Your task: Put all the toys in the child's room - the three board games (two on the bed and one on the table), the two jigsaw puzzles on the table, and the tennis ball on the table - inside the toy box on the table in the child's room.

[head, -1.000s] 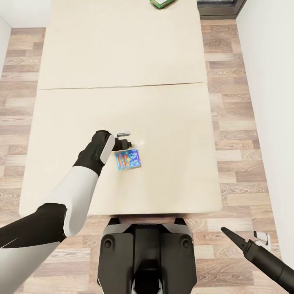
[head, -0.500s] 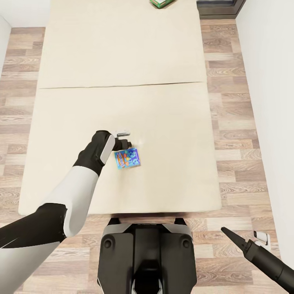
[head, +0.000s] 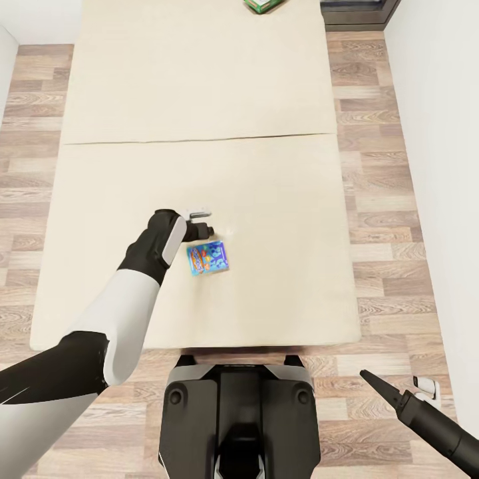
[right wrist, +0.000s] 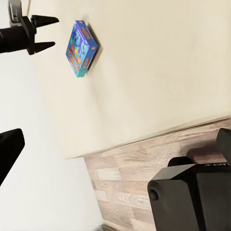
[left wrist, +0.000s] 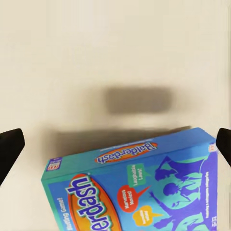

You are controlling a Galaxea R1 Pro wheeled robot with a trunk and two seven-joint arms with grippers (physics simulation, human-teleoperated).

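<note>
Across the last 1 second the left pincer shifts only slightly up-frame, jaws wide and empty, just above the blue board game lying flat on the bed at centre frame; judged pre-grasp alignment, nothing lifted.

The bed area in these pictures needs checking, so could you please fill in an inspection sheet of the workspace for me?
Surface: cream bed, with a seam across its middle.
Job's things: blue Balderdash board game lying flat near the foot; green board game at the far edge, cut off by the frame.
Clutter: nothing seen.
Grippers: left gripper open, just beyond the blue game, not touching it, as the right wrist view shows; right gripper low over the floor, its tips wide apart in the right wrist view.
Cables: nothing seen.
Surroundings: wood floor, white wall, robot base.
</note>
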